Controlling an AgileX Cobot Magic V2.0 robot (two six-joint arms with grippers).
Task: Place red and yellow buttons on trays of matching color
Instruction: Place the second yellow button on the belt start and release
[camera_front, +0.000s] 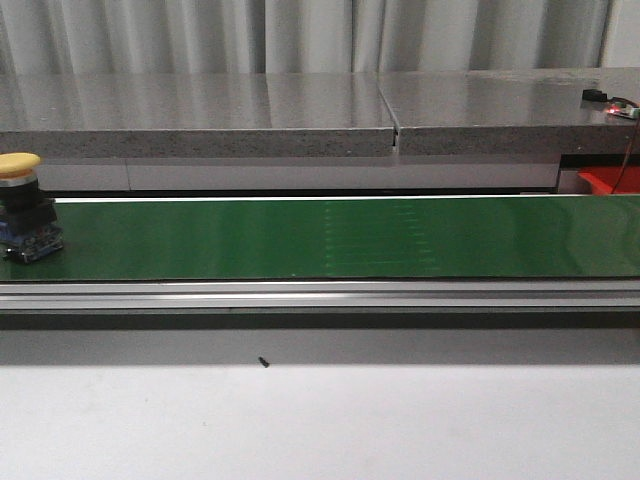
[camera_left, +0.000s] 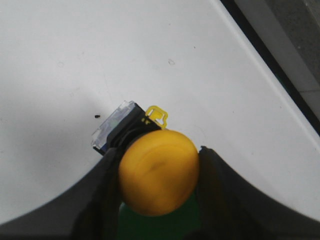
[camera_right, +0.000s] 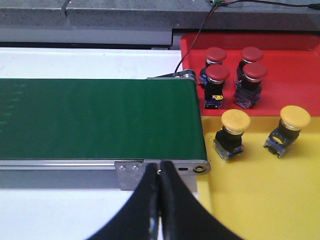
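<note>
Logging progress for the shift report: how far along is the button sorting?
Done: four red buttons sit on the red tray, two yellow ones on the yellow tray. In hand: left gripper holds a yellow button. Left: putting that button on the yellow tray.

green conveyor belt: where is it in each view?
Front view: green conveyor belt spans the full width, mid-frame.
Left wrist view: only a green sliver between the fingers, under the held yellow button.
Right wrist view: fills the left, ending beside the trays.
Shared landmark: the belt's aluminium side rail.
</note>
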